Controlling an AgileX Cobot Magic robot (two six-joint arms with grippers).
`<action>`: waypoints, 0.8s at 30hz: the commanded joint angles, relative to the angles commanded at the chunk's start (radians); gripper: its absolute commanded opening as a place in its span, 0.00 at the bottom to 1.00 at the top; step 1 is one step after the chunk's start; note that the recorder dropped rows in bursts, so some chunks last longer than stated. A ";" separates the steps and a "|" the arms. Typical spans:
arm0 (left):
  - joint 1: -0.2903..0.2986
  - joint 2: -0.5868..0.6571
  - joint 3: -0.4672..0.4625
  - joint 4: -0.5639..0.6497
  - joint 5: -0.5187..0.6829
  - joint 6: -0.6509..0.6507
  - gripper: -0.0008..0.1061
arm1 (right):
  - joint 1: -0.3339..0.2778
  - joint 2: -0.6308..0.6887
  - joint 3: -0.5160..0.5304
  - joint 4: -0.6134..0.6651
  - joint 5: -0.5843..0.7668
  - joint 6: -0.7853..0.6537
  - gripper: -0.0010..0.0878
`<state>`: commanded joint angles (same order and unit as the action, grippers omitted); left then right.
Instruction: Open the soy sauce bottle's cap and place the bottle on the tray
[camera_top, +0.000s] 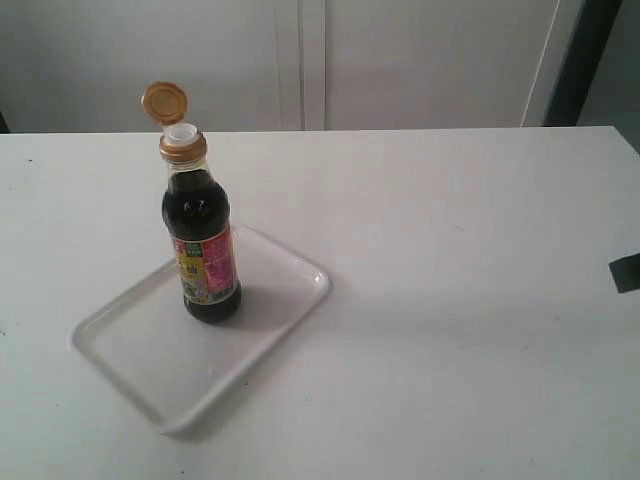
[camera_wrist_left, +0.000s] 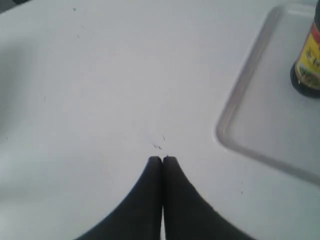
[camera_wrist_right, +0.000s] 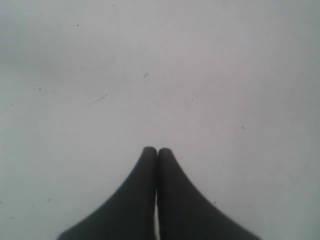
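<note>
The soy sauce bottle (camera_top: 203, 250) stands upright on the white tray (camera_top: 130, 345), left of centre in the exterior view. Its golden-orange cap (camera_top: 164, 102) is flipped open and leans back on its hinge, baring the white spout (camera_top: 182, 133). In the left wrist view only the bottle's base (camera_wrist_left: 307, 70) shows, on the tray (camera_wrist_left: 260, 120). My left gripper (camera_wrist_left: 162, 159) is shut and empty over bare table, off the tray's edge. My right gripper (camera_wrist_right: 157, 149) is shut and empty over bare table. Neither touches the bottle.
The white table (camera_top: 460, 300) stretches around the tray. A small dark piece, perhaps part of the right arm (camera_top: 626, 272), shows at the right edge of the exterior view. A pale wall and a dark upright strip (camera_top: 578, 60) stand behind the table.
</note>
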<state>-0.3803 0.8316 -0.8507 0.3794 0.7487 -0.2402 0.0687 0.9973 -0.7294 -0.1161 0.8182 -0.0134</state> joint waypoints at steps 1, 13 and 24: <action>0.000 -0.015 0.000 -0.015 0.000 0.013 0.01 | 0.000 -0.023 0.014 0.000 -0.020 0.013 0.01; 0.000 -0.253 0.109 -0.129 -0.148 -0.022 0.01 | 0.000 -0.375 0.185 -0.001 -0.340 0.089 0.01; 0.000 -0.427 0.260 -0.139 -0.274 -0.031 0.01 | 0.000 -0.581 0.321 -0.001 -0.519 0.115 0.01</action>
<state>-0.3803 0.4050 -0.5908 0.2401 0.4751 -0.2717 0.0687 0.4168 -0.4083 -0.1175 0.2994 0.1019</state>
